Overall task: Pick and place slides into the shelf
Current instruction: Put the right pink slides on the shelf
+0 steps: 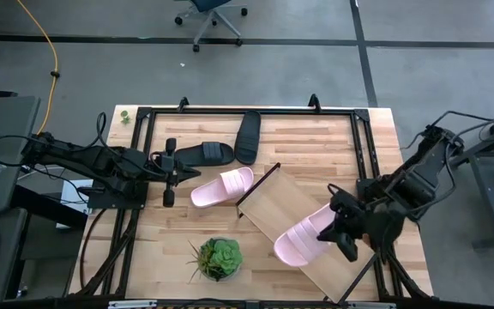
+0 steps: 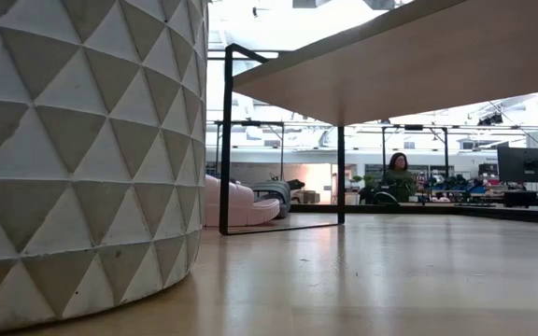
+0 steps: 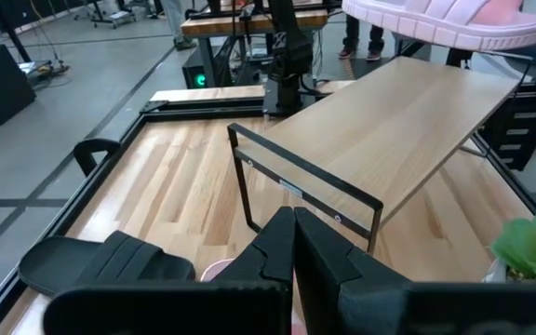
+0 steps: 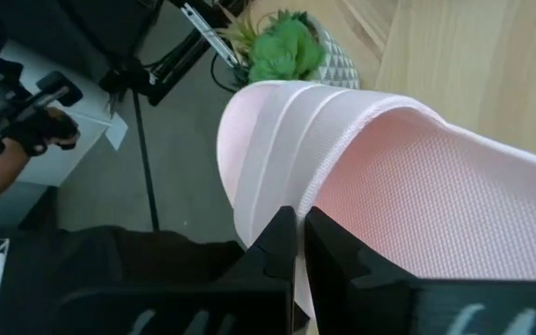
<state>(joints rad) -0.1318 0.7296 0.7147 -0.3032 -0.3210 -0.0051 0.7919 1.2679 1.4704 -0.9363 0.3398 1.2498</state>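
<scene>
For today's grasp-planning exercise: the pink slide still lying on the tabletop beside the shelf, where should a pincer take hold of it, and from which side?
Grip the pink slide by its wide ribbed strap, coming straight down from above. It lies flat and sole-down, so the strap arches up as the only raised part, with an open gap beneath for one finger. The left pincer sits just beside it, so that arm is probably best placed.

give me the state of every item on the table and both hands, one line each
pink slide on the shelf: lying on the board, right hand at its strap
second pink slide: flat on the tabletop beside the shelf
two black slides: on the tabletop, not yet shelved
shelf: upright, set diagonally
potted plant: upright
left hand: shut, empty
right hand: shut
</scene>
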